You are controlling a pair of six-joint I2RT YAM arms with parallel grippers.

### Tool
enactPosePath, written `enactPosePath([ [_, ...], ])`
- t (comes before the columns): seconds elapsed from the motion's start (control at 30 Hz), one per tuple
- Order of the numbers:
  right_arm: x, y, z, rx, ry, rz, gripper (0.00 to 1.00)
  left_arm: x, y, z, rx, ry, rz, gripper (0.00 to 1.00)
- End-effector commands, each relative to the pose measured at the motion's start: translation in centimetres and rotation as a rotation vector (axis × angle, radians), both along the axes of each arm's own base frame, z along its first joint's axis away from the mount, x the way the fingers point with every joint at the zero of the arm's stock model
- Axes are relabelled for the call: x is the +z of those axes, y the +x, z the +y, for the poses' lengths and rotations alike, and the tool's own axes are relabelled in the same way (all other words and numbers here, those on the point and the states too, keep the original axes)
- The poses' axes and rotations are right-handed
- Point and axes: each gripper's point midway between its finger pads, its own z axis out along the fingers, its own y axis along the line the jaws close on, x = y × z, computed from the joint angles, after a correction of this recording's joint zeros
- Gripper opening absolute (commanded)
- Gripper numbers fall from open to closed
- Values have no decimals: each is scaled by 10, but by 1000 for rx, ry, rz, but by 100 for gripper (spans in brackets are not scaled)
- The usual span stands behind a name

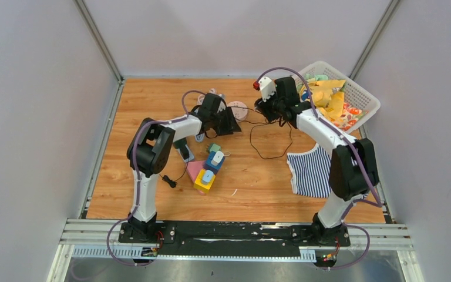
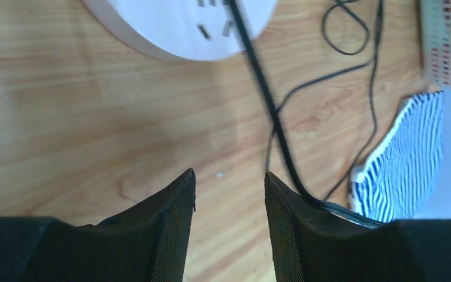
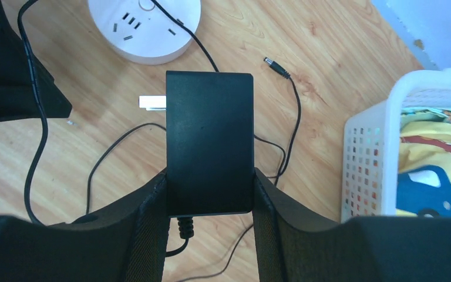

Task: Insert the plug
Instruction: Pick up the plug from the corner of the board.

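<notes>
black and boxy, the adapter (image 3: 209, 141) is the plug we have to seat. in the top view we cannot quite pick it out beneath the right gripper (image 1: 269, 110). that gripper hangs just beside the round white socket (image 1: 237, 110) at the far middle of the wooden table (image 1: 152, 100), and the left gripper (image 1: 228, 121) waits on the socket's other side.

in the left wrist view that claw is spread, with nothing between its fingers. a thin black cable (image 2: 270, 111) runs close past one of them.

in the right wrist view the fingers are pressed against the adapter's two long flanks (its cord end toward the wrist). a pale prong (image 3: 152, 102) juts out sideways, and the socket lies ahead, apart from it.

we judge the block stiff, smooth-skinned and fairly dense, so it could pivot in a shallow pinch. the flat flanks are the place to hold it, deep in the pads. the trailing cord should tug only lightly.
</notes>
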Motion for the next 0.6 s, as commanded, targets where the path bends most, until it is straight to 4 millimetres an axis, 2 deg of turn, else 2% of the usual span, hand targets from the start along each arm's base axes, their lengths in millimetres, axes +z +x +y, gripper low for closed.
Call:
enactPosePath([
  [0.0,47,-3,-11,-62,-48,-158,0,62,1,-6,8,-62,-117,51],
  [0.1,86,7,-36,-183,-99,-290,0,84,-5,-3,-11,-69,-164,52],
  [0.2,107,9,-50,-213,-156,-356,0,93,-15,4,-43,-38,-173,52],
  [0.37,114,6,-46,-142,-178,-394,0,113,-31,14,-67,-19,-205,54],
  [0.43,114,2,-41,-99,-177,-396,0,134,-32,13,-87,-44,-260,55],
  [0.57,112,-14,-33,-33,-133,-388,0,189,-34,4,-137,-138,-346,58],
])
